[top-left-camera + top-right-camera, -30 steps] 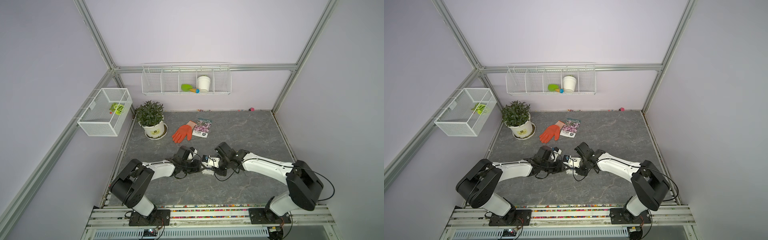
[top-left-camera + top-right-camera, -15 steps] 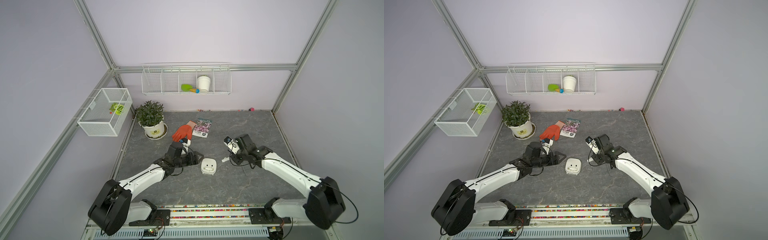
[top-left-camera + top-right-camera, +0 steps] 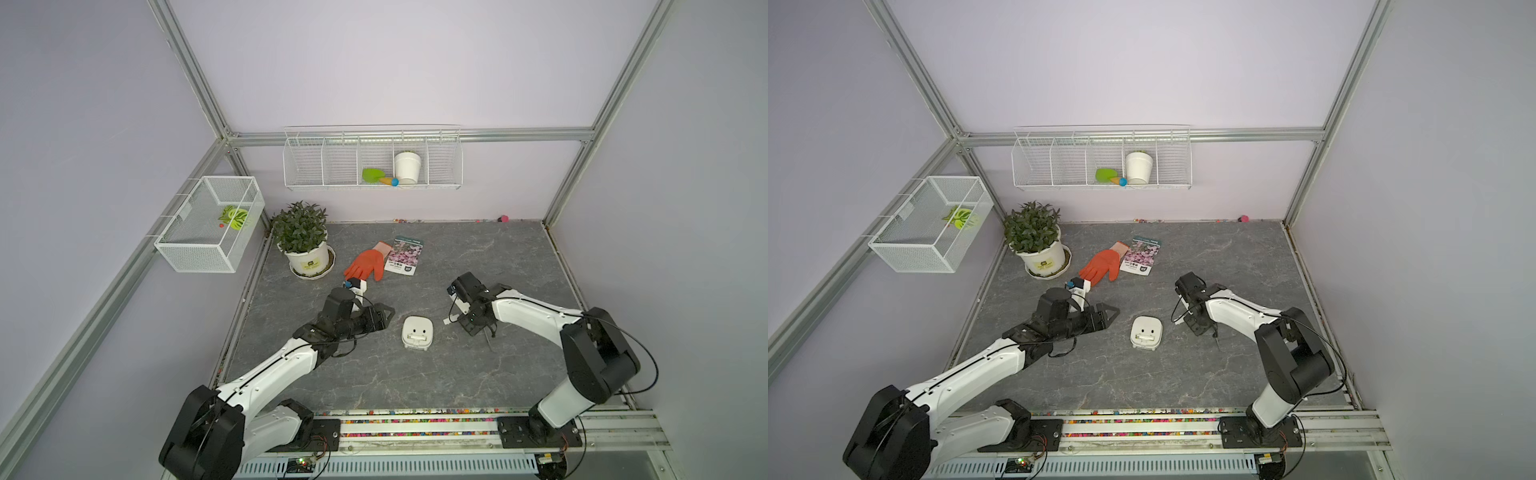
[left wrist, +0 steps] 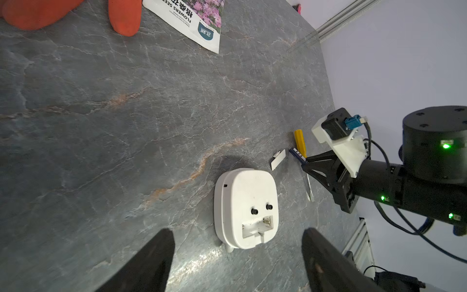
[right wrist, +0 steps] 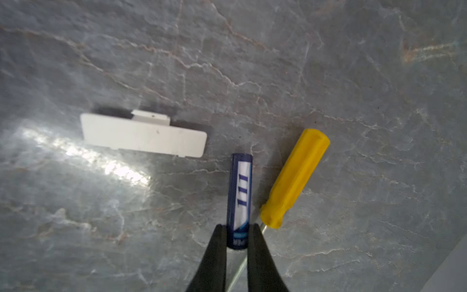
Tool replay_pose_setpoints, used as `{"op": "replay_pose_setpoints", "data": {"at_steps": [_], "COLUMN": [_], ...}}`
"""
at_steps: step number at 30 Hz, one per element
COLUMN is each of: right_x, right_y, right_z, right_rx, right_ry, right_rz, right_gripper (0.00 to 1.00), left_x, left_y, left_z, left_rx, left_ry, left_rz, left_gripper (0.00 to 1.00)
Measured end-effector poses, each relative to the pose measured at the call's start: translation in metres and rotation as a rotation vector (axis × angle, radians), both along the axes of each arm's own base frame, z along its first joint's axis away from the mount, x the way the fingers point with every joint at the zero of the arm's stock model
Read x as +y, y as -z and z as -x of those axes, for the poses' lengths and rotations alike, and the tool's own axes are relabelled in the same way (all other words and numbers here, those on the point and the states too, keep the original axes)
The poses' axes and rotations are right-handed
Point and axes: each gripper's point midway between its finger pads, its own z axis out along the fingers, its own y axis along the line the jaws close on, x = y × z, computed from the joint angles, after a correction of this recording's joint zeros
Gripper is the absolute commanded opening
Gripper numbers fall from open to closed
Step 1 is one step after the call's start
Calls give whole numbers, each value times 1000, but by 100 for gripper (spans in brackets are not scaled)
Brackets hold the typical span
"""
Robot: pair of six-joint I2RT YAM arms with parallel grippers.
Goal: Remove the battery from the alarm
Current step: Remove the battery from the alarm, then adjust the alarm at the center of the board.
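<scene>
We see the alarm [image 3: 417, 332] lying face down on the table [image 3: 415, 374] between the two arms, its white back up; in the left wrist view the alarm [image 4: 246, 207] shows two small black knobs and an open slot with a metal contact inside and nothing else in it.

The battery [image 5: 239, 199] is out of the alarm, well off to its right; the right gripper [image 5: 237, 227] is clamped on one end of it, a finger [image 5: 217, 252] on each side, and the rest of the blue and white cylinder sticks out past the tips; we cannot tell whether it touches the table. Just beside it lies the screwdriver [image 5: 295, 177], yellow handle near the battery's free end and thin shaft running under the gripper; the cover [image 5: 144, 134] lies flat on the table close by, apart from both. The left wrist view shows the same group: battery [image 4: 297, 155], screwdriver [image 4: 300, 145] and cover [image 4: 278, 163], with the cover nearest the alarm.

The left gripper [image 3: 388, 318] hangs just left of the alarm, pointing at it, jaws wide apart and holding nothing; it does not touch the alarm.

Farther back we see a glove [image 3: 365, 266], a seed packet [image 3: 405, 257] and a plant [image 3: 301, 232], all well apart from the alarm.
</scene>
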Motion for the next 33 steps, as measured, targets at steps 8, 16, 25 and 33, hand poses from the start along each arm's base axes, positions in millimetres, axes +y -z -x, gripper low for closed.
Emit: {"op": "replay_pose_setpoints", "data": {"at_steps": [8,16,25,33], "right_x": [2,9,78,127], "right_y": [16,-19,-45,-16], "right_z": [8,9,57,79], "right_rx": [73,-7,-128,-94], "right_ry": [14,2,-262,-400], "right_rz": [13,-74,-351,-331], "right_gripper": [36,58,94,98], "left_x": [1,-14,-73,-111], "left_y": [1,-3,9,40], "left_z": [-4,-23,-53,-55], "left_rx": [-13,-13,47,154], "left_ry": [6,60,294,458], "left_rz": [-31,-35,29,96], "left_gripper": [84,84,70,64]}}
